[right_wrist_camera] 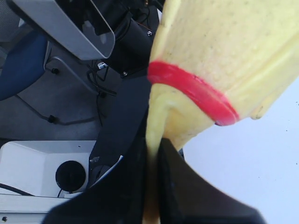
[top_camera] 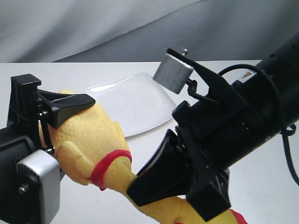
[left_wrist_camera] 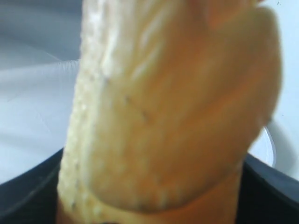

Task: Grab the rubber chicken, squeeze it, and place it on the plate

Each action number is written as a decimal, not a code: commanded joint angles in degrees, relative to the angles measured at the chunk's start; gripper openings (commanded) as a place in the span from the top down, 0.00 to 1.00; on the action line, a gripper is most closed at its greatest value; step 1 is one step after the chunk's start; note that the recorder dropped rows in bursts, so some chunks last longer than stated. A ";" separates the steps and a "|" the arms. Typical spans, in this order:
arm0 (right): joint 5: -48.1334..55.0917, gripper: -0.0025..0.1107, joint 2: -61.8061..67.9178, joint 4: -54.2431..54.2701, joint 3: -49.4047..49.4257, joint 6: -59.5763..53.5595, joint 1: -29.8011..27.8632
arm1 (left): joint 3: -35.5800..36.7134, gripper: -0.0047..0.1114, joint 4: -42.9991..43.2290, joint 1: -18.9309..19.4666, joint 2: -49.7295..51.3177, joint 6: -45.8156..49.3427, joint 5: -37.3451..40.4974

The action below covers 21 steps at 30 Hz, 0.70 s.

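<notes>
The yellow rubber chicken (top_camera: 88, 140) is held above the table at the front, between both arms. My left gripper (top_camera: 60, 126) is shut on its fat body, which fills the left wrist view as a blurred yellow mass (left_wrist_camera: 173, 112). My right gripper (top_camera: 156, 186) is shut on the neck just past the red band (top_camera: 108, 165); in the right wrist view the black fingers (right_wrist_camera: 182, 182) pinch the neck (right_wrist_camera: 152, 154) flat below the band (right_wrist_camera: 196, 91). The white plate (top_camera: 133, 105) lies on the table behind the chicken.
White tabletop (top_camera: 261, 186) with a grey cloth backdrop (top_camera: 93, 23) behind it. The right arm's black body (top_camera: 243, 116) and a cable (top_camera: 287, 149) fill the right side. The left arm's mount (top_camera: 23, 177) stands at the front left.
</notes>
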 commanded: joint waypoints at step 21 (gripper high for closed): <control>1.43 0.98 -0.72 0.42 0.11 -0.78 0.23 | -0.03 0.35 0.75 -0.03 -0.34 -2.08 0.42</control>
